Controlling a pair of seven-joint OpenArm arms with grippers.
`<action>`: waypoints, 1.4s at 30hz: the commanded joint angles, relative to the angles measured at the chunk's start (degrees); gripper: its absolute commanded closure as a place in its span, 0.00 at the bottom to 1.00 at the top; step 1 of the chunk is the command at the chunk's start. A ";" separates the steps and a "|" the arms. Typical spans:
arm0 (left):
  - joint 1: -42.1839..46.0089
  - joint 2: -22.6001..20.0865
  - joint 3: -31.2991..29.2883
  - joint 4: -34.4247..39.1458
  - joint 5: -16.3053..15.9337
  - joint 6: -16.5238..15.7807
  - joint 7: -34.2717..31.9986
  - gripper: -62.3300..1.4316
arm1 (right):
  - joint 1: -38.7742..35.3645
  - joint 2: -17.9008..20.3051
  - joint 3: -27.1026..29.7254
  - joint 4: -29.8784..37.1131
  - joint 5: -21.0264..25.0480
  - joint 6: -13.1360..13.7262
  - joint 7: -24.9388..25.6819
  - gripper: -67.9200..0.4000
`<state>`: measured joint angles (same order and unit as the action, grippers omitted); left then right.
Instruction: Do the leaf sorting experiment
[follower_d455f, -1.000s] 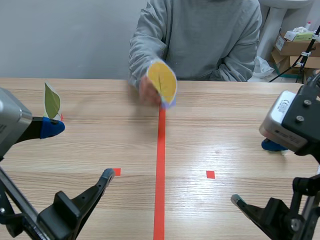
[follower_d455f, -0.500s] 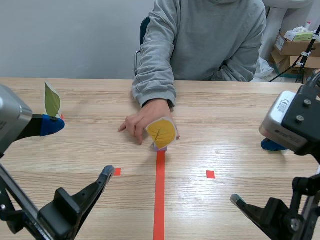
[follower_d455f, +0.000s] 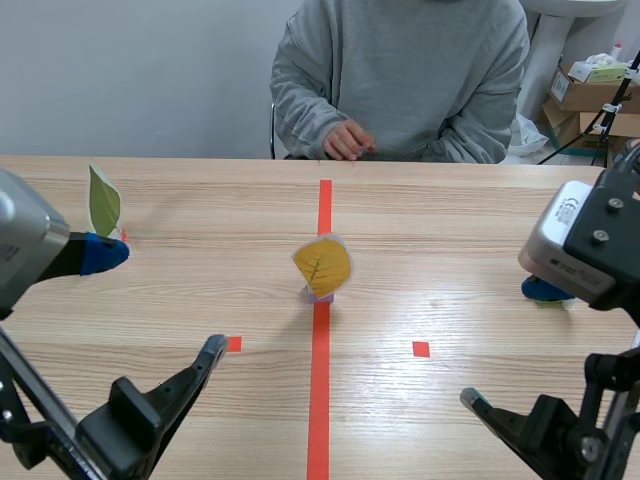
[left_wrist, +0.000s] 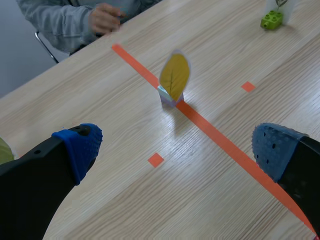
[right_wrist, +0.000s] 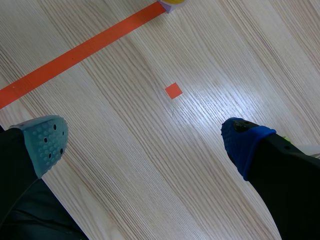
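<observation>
A yellow leaf (follower_d455f: 322, 266) stands upright on a small pale base on the orange centre line; the left wrist view shows the leaf (left_wrist: 174, 76) well ahead of the fingers. A green leaf (follower_d455f: 103, 200) stands at the far left, just behind one blue pad of my left gripper (follower_d455f: 156, 300), which is open with nothing in it. Another leaf on a green brick (left_wrist: 271, 20) stands far off on the right side. My right gripper (follower_d455f: 508, 345) is open over bare table, as its own view (right_wrist: 144, 139) shows.
A person sits across the table with a hand (follower_d455f: 348, 140) at the far edge. Small orange squares (follower_d455f: 421, 349) mark the table on both sides of the line. Cardboard boxes (follower_d455f: 590, 90) are stacked behind the table at the right.
The person set the yellow leaf down on the orange line, let it go and drew the hand back to the far edge. Neither arm has moved.
</observation>
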<state>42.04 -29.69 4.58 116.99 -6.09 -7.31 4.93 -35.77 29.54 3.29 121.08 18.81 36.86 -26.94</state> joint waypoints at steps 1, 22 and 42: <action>0.00 0.48 -0.09 0.07 -0.35 0.11 0.04 0.00 | 0.52 0.42 0.66 -0.07 0.22 -0.17 0.70 0.06; -0.02 0.61 -0.09 0.07 -0.35 0.11 0.55 0.00 | 0.52 0.42 0.66 -0.07 0.24 -0.17 0.70 0.06; -7.37 0.61 -0.09 -7.58 -0.37 -6.73 0.92 0.00 | 0.52 0.42 0.66 -0.07 0.22 -0.17 0.70 0.06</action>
<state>36.45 -29.50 4.60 111.02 -6.09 -13.96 6.17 -35.77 29.54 3.29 121.08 18.81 36.86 -26.94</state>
